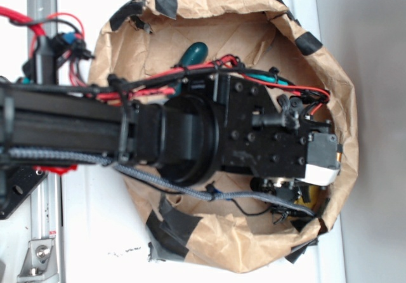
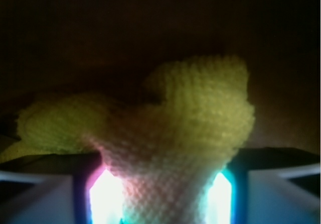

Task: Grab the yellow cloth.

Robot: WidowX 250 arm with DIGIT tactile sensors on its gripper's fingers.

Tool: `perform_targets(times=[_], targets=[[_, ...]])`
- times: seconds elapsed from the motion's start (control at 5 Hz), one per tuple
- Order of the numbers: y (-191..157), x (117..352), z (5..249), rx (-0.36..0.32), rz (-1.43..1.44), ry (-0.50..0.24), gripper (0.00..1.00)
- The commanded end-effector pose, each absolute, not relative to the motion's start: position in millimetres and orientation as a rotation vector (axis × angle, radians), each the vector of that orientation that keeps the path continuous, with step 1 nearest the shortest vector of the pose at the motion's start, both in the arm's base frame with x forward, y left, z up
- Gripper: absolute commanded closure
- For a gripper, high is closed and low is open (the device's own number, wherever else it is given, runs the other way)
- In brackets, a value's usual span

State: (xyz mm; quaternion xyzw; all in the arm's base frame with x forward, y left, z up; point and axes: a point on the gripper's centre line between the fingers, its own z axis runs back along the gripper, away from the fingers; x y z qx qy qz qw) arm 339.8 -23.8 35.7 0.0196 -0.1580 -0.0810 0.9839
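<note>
Glowing fingertips [image 2: 103, 196] of the gripper [image 2: 160, 199] pinch the yellow cloth [image 2: 200, 113] between them, jaws closed onto its fuzzy fold. No writing is legible. Overhead, the black arm [image 1: 190, 134] reaches into the taped brown paper bag [image 1: 190, 23], hiding most of the cloth.

Exterior view is evenly bright and slightly soft, while the wrist view is dim and blurred, the cloth [image 2: 175, 133] lit by glaring pink and cyan glow from below.
</note>
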Motion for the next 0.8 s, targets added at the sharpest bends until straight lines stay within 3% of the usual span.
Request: perform_targets(times=[0.0,0.2,0.4,0.6], targets=[[-8.8,321.5,98.0,0.108,-0.087,-0.363,1.00],[5.2,287.7,148.8,0.184,0.110,-0.278,1.00],[10.3,269.6,186.1,0.188,0.250,-0.256,1.00],[10.8,268.0,191.2,0.231,0.283,-0.227,1.00]])
